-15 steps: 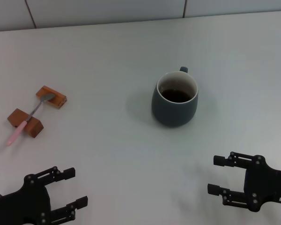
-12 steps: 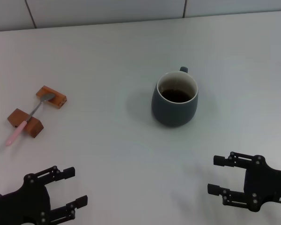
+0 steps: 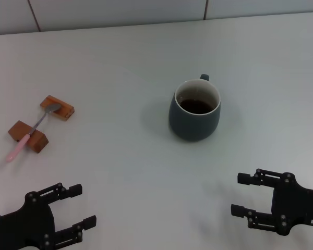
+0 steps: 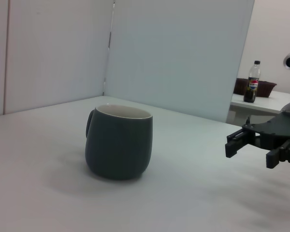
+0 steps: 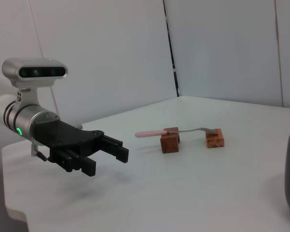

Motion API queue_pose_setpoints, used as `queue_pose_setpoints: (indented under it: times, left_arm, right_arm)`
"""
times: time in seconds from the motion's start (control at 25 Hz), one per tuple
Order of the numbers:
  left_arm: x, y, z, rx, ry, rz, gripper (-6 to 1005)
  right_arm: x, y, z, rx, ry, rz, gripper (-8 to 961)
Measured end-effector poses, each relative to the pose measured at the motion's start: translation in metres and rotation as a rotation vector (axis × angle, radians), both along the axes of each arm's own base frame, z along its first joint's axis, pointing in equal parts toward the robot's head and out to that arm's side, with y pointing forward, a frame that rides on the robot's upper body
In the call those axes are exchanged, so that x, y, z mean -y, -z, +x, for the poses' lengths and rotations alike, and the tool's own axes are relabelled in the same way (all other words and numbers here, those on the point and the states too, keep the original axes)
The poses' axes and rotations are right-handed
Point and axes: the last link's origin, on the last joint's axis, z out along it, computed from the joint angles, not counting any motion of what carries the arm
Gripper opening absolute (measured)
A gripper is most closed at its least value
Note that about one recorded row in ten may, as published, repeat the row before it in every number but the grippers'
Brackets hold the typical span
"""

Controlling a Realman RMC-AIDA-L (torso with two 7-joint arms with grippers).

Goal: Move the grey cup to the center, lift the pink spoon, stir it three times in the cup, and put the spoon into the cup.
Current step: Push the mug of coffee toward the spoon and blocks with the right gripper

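Head view, nearest edge first: the left gripper point(image 3: 85, 205) and the right gripper point(image 3: 241, 195) hover low over the white table point(image 3: 120, 166) at either near corner — both with fingers spread apart and holding nothing. Farther out, right of centre, the grey cup point(image 3: 195, 110) stands upright with dark liquid inside, its handle turned to the far side. Well off to the left, the pink spoon point(image 3: 32, 131) lies bridged across two wooden blocks point(image 3: 29, 136) — bowl on the farther block, pink handle overhanging the nearer one.

Two wooden blocks point(image 3: 41, 124) on white table point(image 3: 120, 172); a distant bottle point(image 4: 252, 81).
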Motion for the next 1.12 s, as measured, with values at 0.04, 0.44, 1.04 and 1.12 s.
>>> queue_pose_setpoints:
  times: [0.04, 0.44, 1.04, 1.12]
  left_arm:
    - [0.0000, 0.0000, 0.0000, 0.000, 0.000, 0.000, 722]
    - [-0.0009, -0.0006, 0.0001, -0.003, 0.004, 0.001, 719]
    - [-0.0023, -0.0016, 0.0020, 0.005, 0.012, 0.002, 716]
    - [-0.0020, -0.0027, 0.0016, 0.006, 0.010, 0.007, 716]
  right_arm:
    - [0.0000, 0.0000, 0.0000, 0.000, 0.000, 0.000, 719]
    - [0.0011, 0.0004, 0.0002, -0.003, 0.003, -0.002, 717]
    - [-0.0059, -0.0010, -0.0029, -0.035, 0.007, 0.067, 543]
    - [-0.0088, -0.0041, -0.0025, -0.043, 0.015, 0.099, 498]
